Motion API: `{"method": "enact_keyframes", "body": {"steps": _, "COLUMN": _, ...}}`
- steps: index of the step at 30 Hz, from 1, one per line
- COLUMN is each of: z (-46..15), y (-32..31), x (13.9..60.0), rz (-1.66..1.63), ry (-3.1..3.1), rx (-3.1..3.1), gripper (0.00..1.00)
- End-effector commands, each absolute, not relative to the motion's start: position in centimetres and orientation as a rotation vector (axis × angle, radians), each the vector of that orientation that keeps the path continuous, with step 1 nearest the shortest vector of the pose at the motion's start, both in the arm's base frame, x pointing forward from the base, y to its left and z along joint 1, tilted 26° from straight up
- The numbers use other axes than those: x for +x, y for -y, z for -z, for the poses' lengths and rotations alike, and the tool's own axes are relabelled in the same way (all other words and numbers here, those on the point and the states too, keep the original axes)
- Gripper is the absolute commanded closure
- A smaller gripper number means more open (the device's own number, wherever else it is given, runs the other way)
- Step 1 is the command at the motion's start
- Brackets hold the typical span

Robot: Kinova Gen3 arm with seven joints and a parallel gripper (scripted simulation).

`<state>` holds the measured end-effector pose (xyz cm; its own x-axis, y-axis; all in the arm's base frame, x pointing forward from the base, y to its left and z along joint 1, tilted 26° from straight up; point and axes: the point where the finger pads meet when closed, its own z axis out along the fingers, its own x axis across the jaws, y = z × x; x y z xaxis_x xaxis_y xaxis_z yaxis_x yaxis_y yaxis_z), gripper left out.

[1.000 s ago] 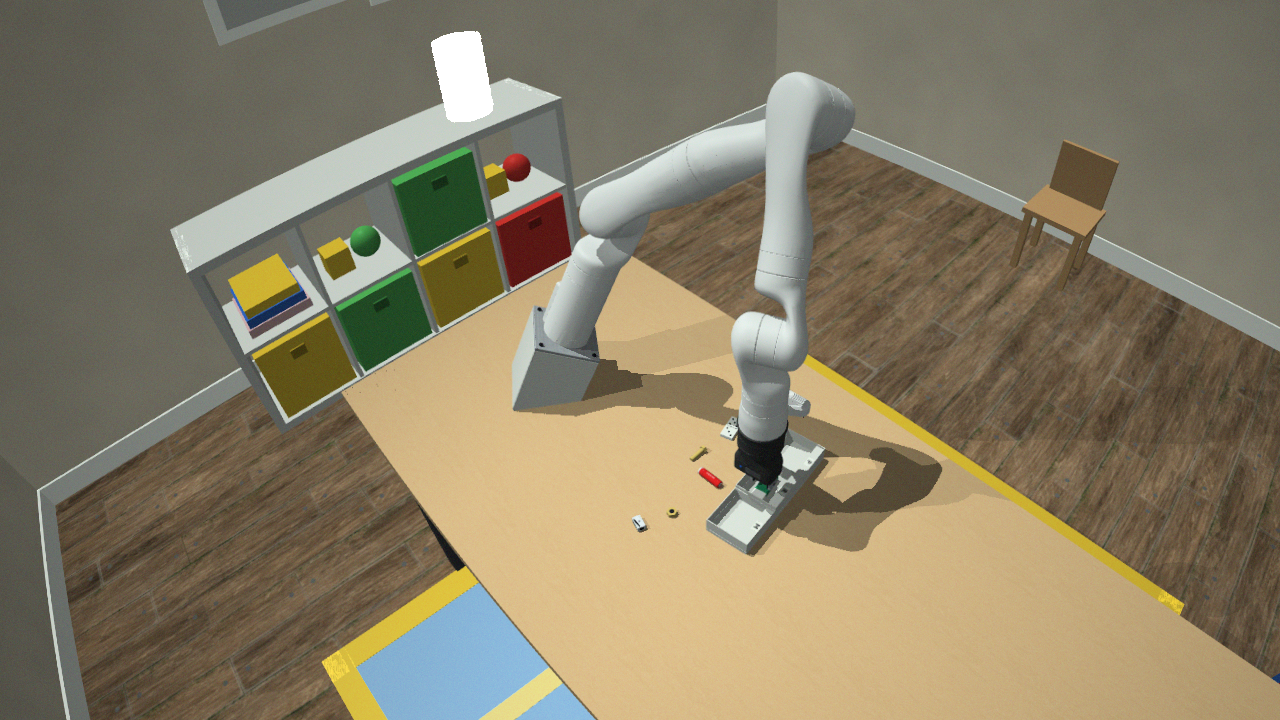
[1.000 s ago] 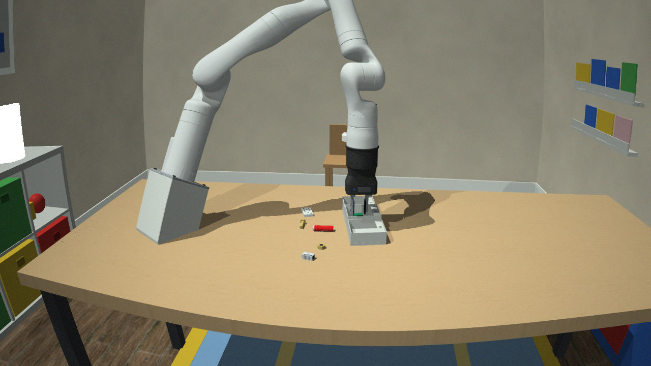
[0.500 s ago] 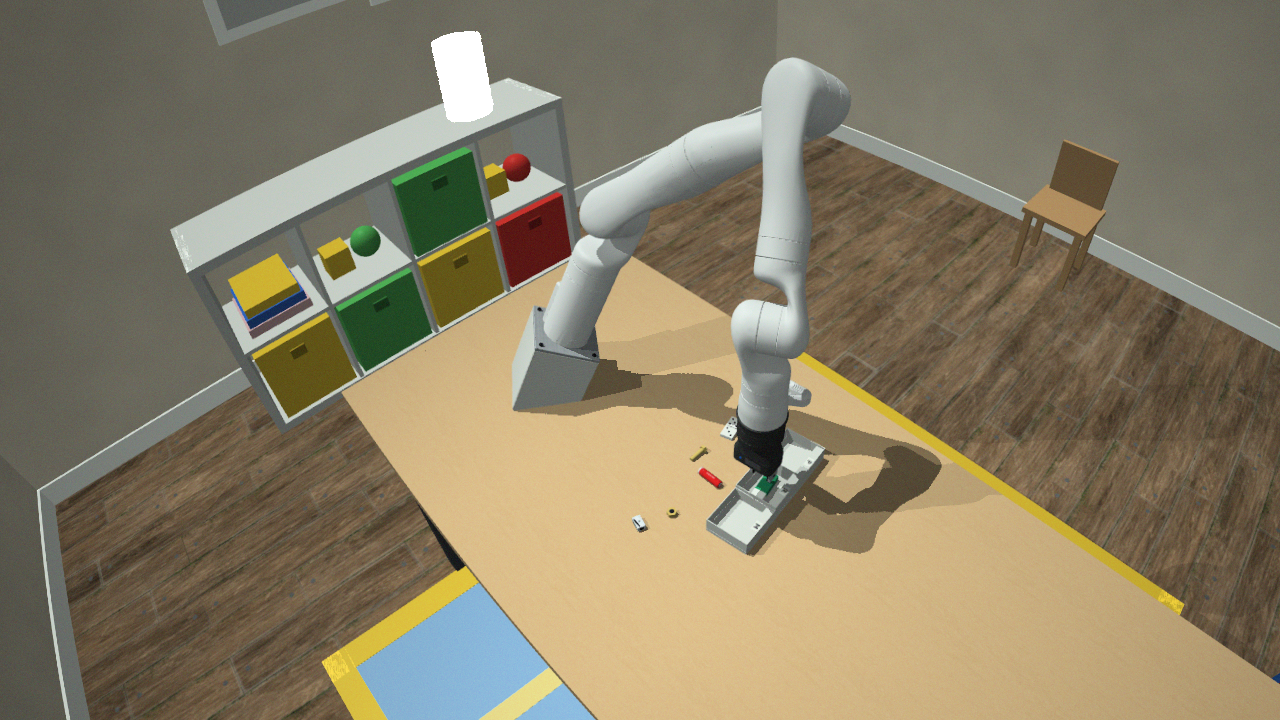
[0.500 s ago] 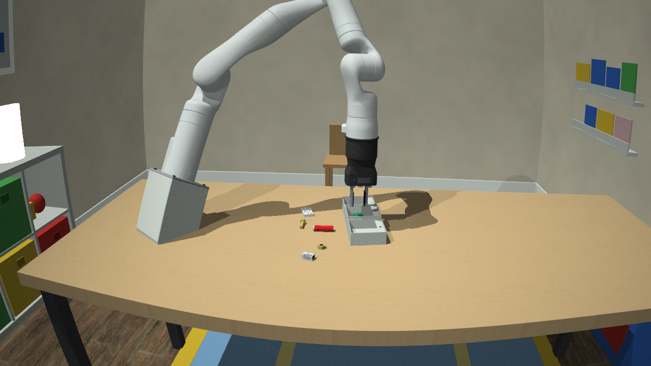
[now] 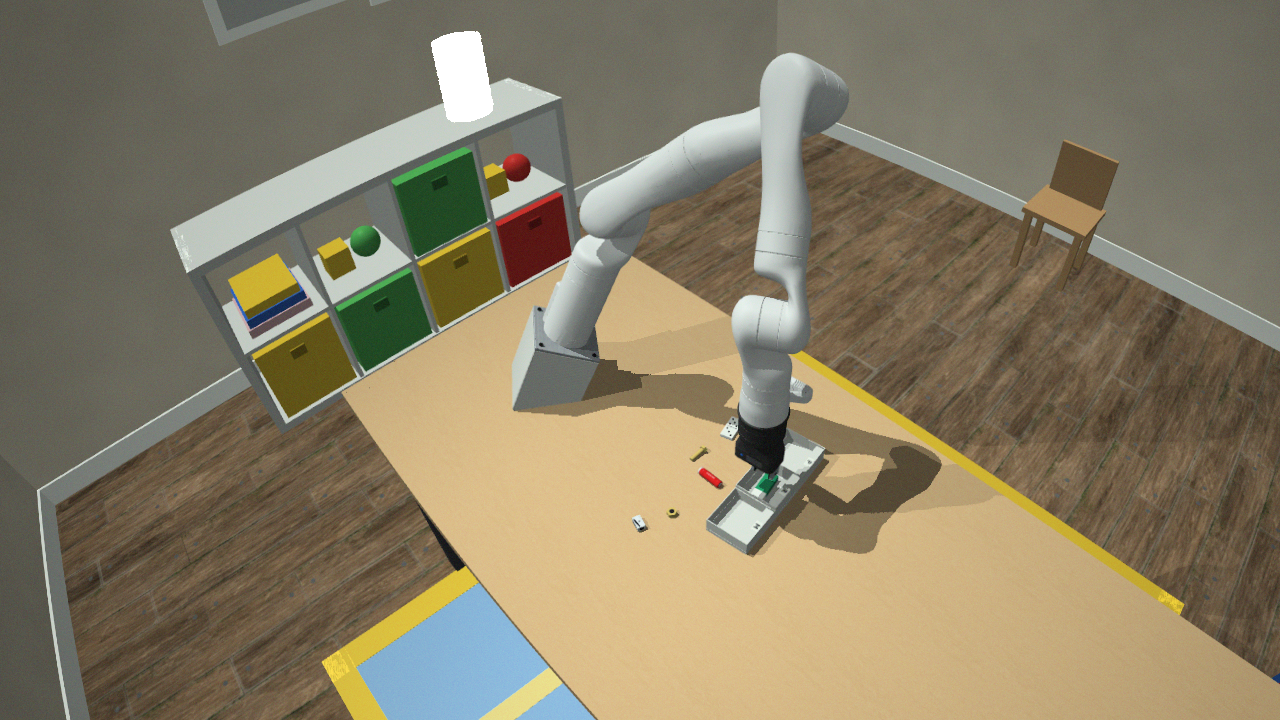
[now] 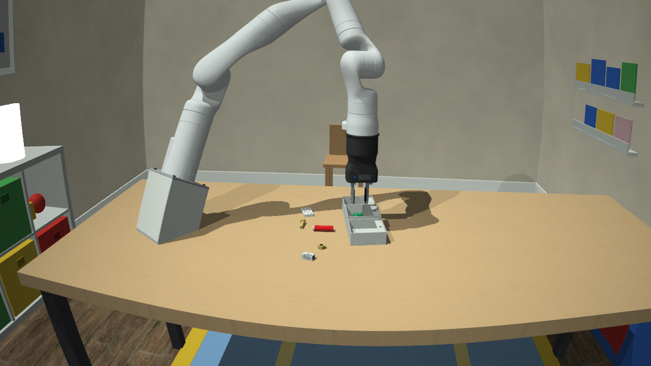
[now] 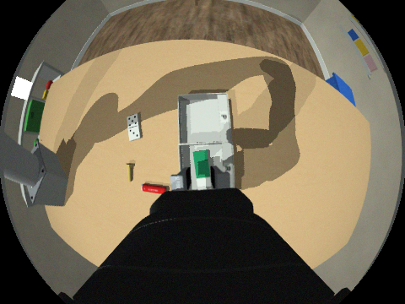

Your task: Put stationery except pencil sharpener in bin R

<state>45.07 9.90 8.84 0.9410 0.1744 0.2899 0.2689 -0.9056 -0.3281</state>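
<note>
Gripper [image 6: 359,194]: black housing, two thin dark fingers spread apart, nothing between them. It hangs just above the middle bin [image 6: 359,208] of a joined row of three shallow grey boxes with thin walls and flat floors. A small flat green block, probably an eraser [image 6: 357,213], lies on that bin's floor below the fingertips. The near bin [image 6: 366,231] shows a pale floor; bin letters too small to read.

On the table [image 6: 455,273] left of the bins:
- red cylinder [image 6: 323,227], lying flat
- brass-coloured bolt [image 6: 302,223]
- brass-coloured nut [image 6: 321,246]
- small white-grey boxy piece [image 6: 308,256], kind unclear
- white domino [image 6: 307,211] with dark pips

Table: matte tan top, rounded front edge, dark legs. Arm smooth white, on a tilted grey block base [image 6: 150,227].

Room: dark wood plank floor, taupe walls, wooden chair [image 5: 1070,207], white cubby shelf [image 5: 358,174] with coloured fabric boxes.
</note>
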Motion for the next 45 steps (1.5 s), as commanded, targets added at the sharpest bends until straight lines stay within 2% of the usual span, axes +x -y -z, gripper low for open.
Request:
{"method": "enact_keyframes", "body": {"steps": 1, "z": -9.0, "y": -9.9, "x": 45.1, "rz": 0.364, "ry": 0.319, "rx": -2.727, "gripper": 0.38}}
{"method": "enact_keyframes", "body": {"steps": 31, "z": -9.1, "y": -10.0, "x": 45.2, "rz": 0.364, "ry": 0.319, "rx": -2.727, "gripper": 0.38}}
{"method": "enact_keyframes", "body": {"steps": 32, "z": -9.6, "y": -9.9, "x": 45.1, "rz": 0.362, "ry": 0.320, "rx": -2.726, "gripper": 0.00}}
{"method": "enact_keyframes", "body": {"steps": 45, "z": -13.6, "y": -8.2, "x": 44.2, "rz": 0.362, "ry": 0.319, "rx": -2.727, "gripper": 0.00}}
